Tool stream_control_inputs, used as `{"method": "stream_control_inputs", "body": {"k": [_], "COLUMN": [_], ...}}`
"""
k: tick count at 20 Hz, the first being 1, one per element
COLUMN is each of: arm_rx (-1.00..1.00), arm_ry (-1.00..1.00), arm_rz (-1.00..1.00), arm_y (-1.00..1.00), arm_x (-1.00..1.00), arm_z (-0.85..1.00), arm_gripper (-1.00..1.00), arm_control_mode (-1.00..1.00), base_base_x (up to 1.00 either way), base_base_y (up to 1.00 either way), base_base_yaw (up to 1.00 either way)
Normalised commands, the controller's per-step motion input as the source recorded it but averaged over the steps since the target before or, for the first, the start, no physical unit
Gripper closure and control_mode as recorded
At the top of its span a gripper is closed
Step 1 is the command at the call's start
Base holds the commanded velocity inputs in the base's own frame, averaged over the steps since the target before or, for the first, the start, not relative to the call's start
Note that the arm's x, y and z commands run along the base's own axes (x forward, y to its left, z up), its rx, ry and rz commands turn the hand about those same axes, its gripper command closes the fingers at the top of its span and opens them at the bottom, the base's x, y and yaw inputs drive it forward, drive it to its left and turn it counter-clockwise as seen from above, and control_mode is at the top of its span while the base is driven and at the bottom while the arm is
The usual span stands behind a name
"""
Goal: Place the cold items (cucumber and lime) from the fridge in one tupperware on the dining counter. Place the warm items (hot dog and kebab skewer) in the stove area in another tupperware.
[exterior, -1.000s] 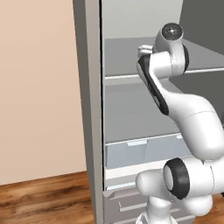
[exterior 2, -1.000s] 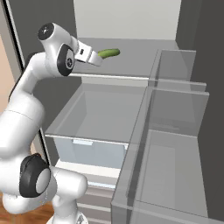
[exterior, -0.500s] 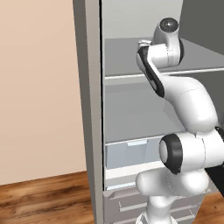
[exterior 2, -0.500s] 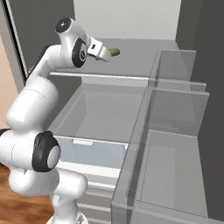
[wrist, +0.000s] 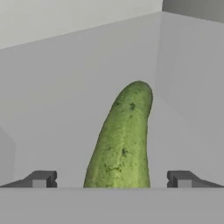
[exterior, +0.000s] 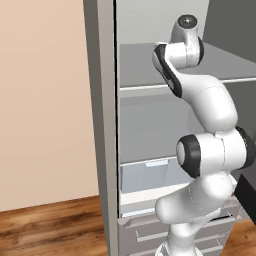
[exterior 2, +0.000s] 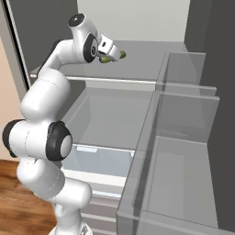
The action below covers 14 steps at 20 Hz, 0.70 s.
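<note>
The cucumber (wrist: 122,140) is green and elongated. It lies on the fridge's upper shelf (exterior 2: 142,59), pointing away from the hand. My gripper (wrist: 111,179) is open, and its two dark fingertips (wrist: 41,178) stand well apart on either side of the cucumber's near end without touching it. In the right base view the gripper (exterior 2: 117,53) sits over the cucumber (exterior 2: 107,59), hiding most of it. The arm reaches up from the base into the grey steel fridge (exterior: 102,125). The lime, the tupperwares, the hot dog and the kebab skewer are out of view.
Clear door bins (exterior 2: 183,105) stand close on the right of the arm. A clear drawer (exterior 2: 101,160) sits below the shelves, above the freezer drawers (exterior: 150,230). A beige wall (exterior: 45,100) and wood floor (exterior: 45,230) lie left of the fridge.
The arm has stretched deeper into the fridge along the upper shelf. The hand has closed in on the cucumber and now straddles its near end. The jaws stayed wide.
</note>
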Motion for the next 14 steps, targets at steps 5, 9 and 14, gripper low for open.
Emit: {"method": "stream_control_inputs", "body": {"k": [5, 9, 14], "arm_rx": [0.04, 0.03, 0.02], "arm_ry": [0.0, 0.0, 0.0], "arm_rz": [0.0, 0.0, 0.0], "arm_y": [-0.05, -0.04, -0.12], "arm_x": [0.11, 0.05, 0.0], "arm_z": [-0.08, -0.2, -0.23], "arm_gripper": [-1.0, 1.0, 1.0], "arm_control_mode": [-1.0, -1.0, -1.0], "base_base_x": [0.0, 0.0, 0.0], "base_base_y": [0.0, 0.0, 0.0], "base_base_yaw": [0.0, 0.0, 0.0]}}
